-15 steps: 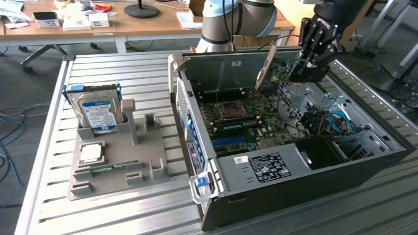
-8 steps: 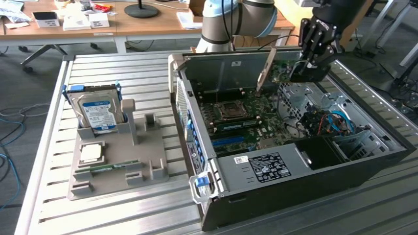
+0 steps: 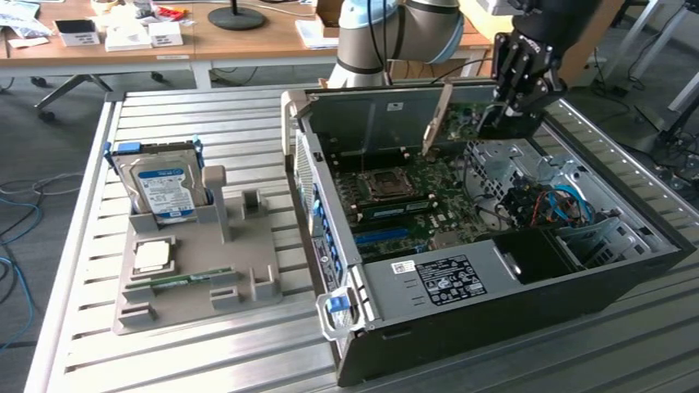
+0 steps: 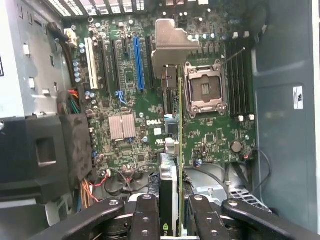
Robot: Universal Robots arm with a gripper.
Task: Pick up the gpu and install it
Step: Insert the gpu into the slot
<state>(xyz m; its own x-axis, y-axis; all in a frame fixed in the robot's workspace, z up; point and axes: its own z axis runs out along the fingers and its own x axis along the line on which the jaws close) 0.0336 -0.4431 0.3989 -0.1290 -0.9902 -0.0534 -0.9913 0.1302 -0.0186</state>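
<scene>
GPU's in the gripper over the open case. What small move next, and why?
Probably nudge the gpu sideways, away from the CPU socket and toward the blue slot, before lowering. The gripper holds the card edge-on above the motherboard, and its edge seems to sit between slot and socket, not over the slot.

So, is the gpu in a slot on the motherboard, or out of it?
Out. The gripper holds the gpu edge-on above the motherboard, and the blue slot is empty.
</scene>
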